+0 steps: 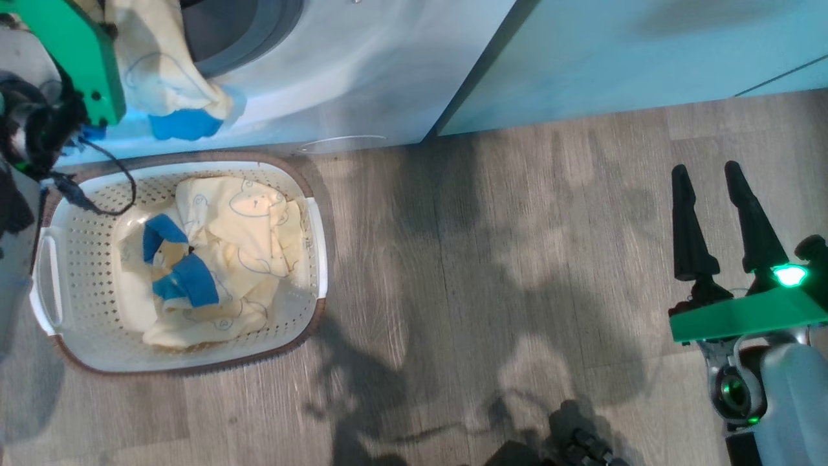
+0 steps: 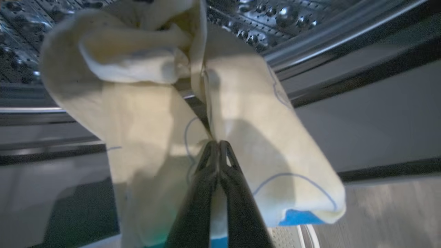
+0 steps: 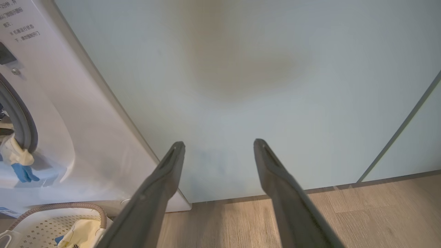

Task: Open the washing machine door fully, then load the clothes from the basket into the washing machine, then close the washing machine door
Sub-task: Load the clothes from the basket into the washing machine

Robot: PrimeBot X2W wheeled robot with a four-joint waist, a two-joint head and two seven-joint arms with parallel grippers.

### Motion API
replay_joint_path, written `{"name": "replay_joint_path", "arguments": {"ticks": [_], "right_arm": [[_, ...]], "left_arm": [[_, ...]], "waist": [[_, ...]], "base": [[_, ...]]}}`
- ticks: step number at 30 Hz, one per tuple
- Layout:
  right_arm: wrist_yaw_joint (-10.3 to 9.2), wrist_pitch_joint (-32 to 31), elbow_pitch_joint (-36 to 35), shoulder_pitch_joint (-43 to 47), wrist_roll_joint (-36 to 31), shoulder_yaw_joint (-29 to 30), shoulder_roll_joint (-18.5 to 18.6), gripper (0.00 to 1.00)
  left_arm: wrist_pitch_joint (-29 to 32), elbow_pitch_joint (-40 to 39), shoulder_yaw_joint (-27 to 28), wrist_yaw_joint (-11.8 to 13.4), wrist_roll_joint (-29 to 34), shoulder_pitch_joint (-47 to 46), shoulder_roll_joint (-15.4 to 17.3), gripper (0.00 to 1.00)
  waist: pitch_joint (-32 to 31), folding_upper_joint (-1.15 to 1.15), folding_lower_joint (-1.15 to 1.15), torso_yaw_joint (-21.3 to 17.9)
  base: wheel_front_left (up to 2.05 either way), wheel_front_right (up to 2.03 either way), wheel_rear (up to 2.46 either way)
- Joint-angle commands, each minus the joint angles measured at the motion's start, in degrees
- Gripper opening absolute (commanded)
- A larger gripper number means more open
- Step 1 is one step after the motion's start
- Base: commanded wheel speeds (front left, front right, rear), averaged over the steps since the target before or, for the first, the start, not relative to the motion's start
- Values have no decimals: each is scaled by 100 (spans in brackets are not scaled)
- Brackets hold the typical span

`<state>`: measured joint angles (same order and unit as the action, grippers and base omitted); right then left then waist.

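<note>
Left gripper [image 2: 218, 145], fingers together, seems to pinch the garment [image 1: 165, 71] draped over the rim of the washing machine [image 1: 336, 65] at eleven o'clock. Lift it over, release deep inside; right gripper [image 1: 706, 168] stands spread at three o'clock.

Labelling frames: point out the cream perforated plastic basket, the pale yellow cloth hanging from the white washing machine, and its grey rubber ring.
Cream perforated plastic basket [image 1: 84, 259]: head view, left perforated wall.
Pale yellow hanging cloth [image 1: 158, 65]: head view, fabric middle.
Grey rubber ring [image 3: 26, 120]: right wrist view, curved outer band.
</note>
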<state>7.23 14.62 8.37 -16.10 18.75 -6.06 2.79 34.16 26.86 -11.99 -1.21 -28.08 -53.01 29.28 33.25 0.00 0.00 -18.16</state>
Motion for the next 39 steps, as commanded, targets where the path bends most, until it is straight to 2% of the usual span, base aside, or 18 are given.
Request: {"name": "replay_joint_path", "arguments": {"ticks": [1, 11, 19, 27, 36, 39], "right_arm": [[25, 38, -149, -54, 58, -69, 10, 100], [25, 38, -220, -173, 91, -104, 9, 100], [25, 38, -216, -263, 130, -185, 9, 100], [25, 38, -231, -368, 184, -288, 9, 100], [25, 38, -241, -436, 228, -325, 9, 100], [25, 38, -242, -449, 223, -329, 9, 100]], "left_arm": [[-116, -203, 287, -28, -60, -219, 246, 0], [-1178, -115, 655, 112, -135, -877, 138, 0], [-2366, 431, 895, 181, -61, -1864, 82, 0], [-3298, 1050, 886, 109, 143, -2533, 164, 0], [-4414, 1657, 820, -204, 230, -3155, 173, 0], [-4636, 1806, 816, -240, 245, -3274, 165, 0]], "waist": [[-3, 0, 0, 4], [235, 0, 0, -59], [528, 0, 0, -244], [807, 0, 0, -432], [1023, 0, 0, -568], [1057, 0, 0, -563]], "base": [[0, 0, 0], [0, 0, 0], [0, 0, 0], [0, 0, 0], [0, 0, 0], [0, 0, 0]]}}
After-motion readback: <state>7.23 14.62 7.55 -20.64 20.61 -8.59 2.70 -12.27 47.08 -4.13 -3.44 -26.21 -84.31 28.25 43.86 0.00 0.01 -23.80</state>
